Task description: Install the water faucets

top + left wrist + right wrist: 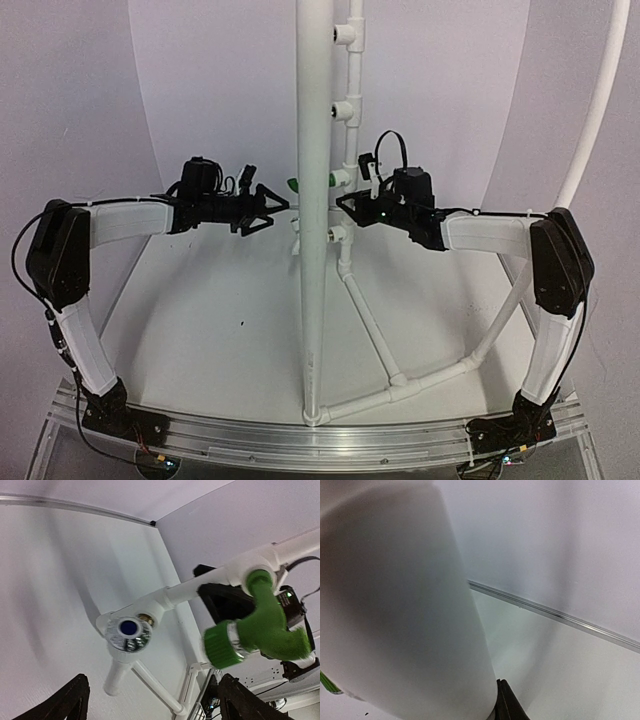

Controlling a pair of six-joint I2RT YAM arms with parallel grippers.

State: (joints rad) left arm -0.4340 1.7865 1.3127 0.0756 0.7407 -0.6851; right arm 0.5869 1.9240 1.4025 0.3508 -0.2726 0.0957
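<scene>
From above, both arms reach in toward the thick upright white pipe (313, 250) that rises from the table (200, 330). The left gripper (278, 206) points at it from the left and the right gripper (345, 207) from the right, both at the same height. The green faucet (293, 185) shows only as small green bits on either side of the pipe, just above the two grippers. It sits on the thinner white pipe (350, 70) behind, the one with the tee outlets.

The left wrist camera shows the left gripper's dark fingers (70, 702) spread wide apart at the bottom corners, holding and touching nothing. Ahead of them the green faucet (262, 630) is seated on a white pipe joint, its ribbed green cap turned toward the camera. A black part of the right gripper lies close behind it, but contact cannot be made out. Lower on the same pipe run sits the white faucet (127, 630), seen end-on, with a shiny round face and a blue centre.

The right wrist camera is mostly filled by the blurred thick pipe (395, 605). Only one dark fingertip (506, 705) shows at the bottom edge, plus a green sliver (326, 682) at the lower left, so whether this gripper's jaws are apart or together cannot be told.
</scene>
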